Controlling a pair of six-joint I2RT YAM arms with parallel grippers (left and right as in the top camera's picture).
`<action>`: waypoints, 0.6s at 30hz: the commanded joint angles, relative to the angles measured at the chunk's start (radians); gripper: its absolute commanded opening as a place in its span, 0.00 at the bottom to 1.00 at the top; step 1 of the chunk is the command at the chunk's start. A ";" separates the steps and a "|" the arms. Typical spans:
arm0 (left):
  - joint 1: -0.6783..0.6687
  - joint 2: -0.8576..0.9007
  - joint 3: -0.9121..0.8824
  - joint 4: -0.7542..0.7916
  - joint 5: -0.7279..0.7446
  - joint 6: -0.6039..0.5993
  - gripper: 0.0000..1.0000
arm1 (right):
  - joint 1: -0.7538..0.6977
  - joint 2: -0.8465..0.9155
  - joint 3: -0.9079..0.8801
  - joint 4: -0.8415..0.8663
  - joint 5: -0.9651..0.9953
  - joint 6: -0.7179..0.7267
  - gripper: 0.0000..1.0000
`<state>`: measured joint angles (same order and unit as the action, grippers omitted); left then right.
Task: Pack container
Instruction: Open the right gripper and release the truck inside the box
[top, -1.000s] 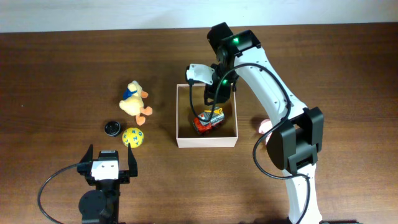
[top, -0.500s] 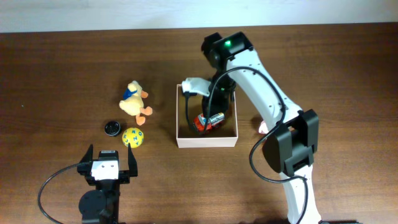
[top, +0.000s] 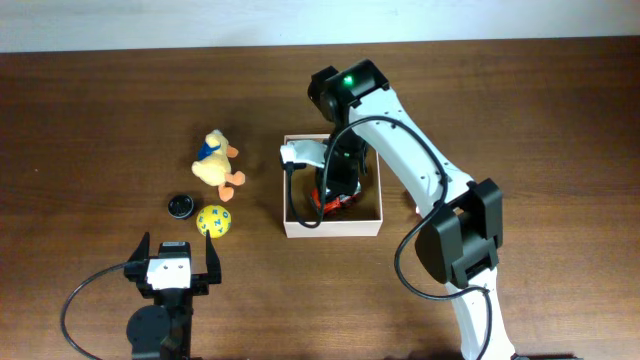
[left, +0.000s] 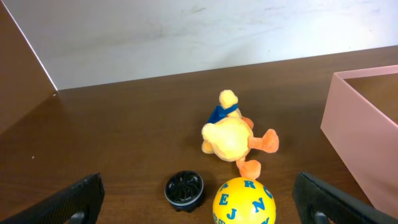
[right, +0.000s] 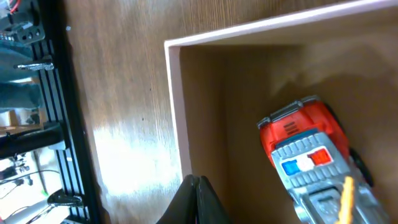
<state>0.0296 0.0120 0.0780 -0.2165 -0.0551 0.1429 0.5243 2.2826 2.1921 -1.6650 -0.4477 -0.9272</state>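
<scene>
The container (top: 332, 228) is a square white-walled box with a tan inside at mid table. A red and silver toy car (top: 342, 203) lies in it. My right gripper (top: 323, 192) hangs over the box's left half, shut and empty. In the right wrist view its closed fingers (right: 198, 194) sit beside the box's wall (right: 176, 124), with the car (right: 311, 155) to the right. My left gripper (top: 172, 262) is open and empty near the front edge. In the left wrist view it (left: 208, 208) faces the toys, with the box wall (left: 360, 143) at the right.
A yellow duck plush (top: 217, 160) (left: 233, 134), a yellow letter ball (top: 213, 220) (left: 244, 202) and a small black round cap (top: 180, 205) (left: 185, 188) lie on the table left of the box.
My right arm has moved toward the front of the box, so the gripper is now nearer the front wall. The toy car stays in the box. The left arm has not moved.
</scene>
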 joint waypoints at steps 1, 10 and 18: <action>0.006 -0.007 -0.012 0.004 0.011 0.020 0.99 | -0.001 0.002 -0.074 0.032 -0.024 0.005 0.04; 0.006 -0.007 -0.012 0.004 0.011 0.019 0.99 | -0.001 0.002 -0.159 0.118 -0.023 0.018 0.04; 0.006 -0.007 -0.012 0.004 0.011 0.019 0.99 | -0.001 0.002 -0.222 0.185 -0.019 0.027 0.04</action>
<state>0.0296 0.0120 0.0780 -0.2169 -0.0551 0.1429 0.5243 2.2826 1.9987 -1.4933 -0.4477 -0.9104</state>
